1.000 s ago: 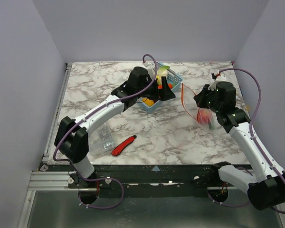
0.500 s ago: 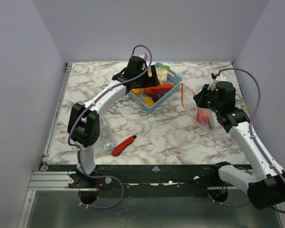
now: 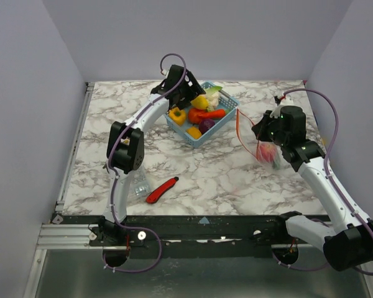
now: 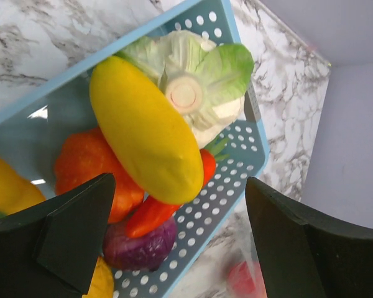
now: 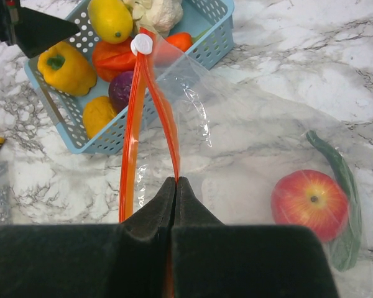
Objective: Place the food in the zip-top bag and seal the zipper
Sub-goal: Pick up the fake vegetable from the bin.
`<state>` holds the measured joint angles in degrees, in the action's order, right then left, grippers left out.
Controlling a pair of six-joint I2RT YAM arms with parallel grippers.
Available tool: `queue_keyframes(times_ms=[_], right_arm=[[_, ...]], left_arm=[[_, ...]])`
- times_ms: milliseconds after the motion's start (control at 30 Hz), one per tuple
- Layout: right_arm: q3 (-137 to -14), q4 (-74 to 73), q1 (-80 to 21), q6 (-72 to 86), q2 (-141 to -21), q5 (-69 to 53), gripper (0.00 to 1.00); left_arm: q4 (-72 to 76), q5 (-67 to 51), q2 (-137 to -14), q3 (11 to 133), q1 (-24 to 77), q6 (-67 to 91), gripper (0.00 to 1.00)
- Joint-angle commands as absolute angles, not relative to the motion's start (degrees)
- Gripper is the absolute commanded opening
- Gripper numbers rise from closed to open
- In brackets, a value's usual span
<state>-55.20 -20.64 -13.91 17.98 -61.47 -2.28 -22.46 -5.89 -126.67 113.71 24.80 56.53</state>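
Over the blue basket on the marble tabletop, the left tool hangs with its jaws spread wide either side of a long yellow piece of toy food, gripping nothing. Across the tabletop, the right tool is clamped tight on the orange-red zipper, lifting the mouth of the zip-top bag. 2 pieces, a red apple and a green piece, lie inside. Loading looks partly done, with several pieces in the basket. The left tool would next need to descend, close on the yellow piece and carry it to the bag, whose mouth looks narrow.
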Motion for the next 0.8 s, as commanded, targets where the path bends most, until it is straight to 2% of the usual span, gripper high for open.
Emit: queue_keyframes(times_ms=[0, 167, 333, 567, 667, 767], right_arm=[[-55.95, -20.77, -14.06, 18.04, -61.88, -3.16, 0.00], [-55.84, -20.46, -14.06, 18.10, -62.45, -3.43, 0.00], [-55.91, -20.08, -14.05, 18.08, -62.90, -3.43, 0.00], [-55.35, -19.66, -14.05, 18.24, -62.76, -3.55, 0.00], [-55.26, -19.69, -14.06, 18.28, -62.80, -3.60, 0.00], [-55.28, -19.78, -14.00, 18.24, -62.58, -3.52, 0.00]], left_arm=[[-26.18, -3.47, -131.43, 121.23, 24.52, 62.19, 0.86], [-24.94, -2.57, -133.52, 121.46, 24.43, 64.75, 0.85], [-24.65, -2.51, -136.04, 122.09, 24.52, 67.12, 0.77], [-24.35, -2.72, -139.00, 122.91, 24.52, 69.66, 0.75], [-24.70, -2.46, -139.66, 123.42, 24.52, 69.49, 0.70], [-24.06, -1.78, -138.61, 122.28, 24.52, 68.21, 0.59]])
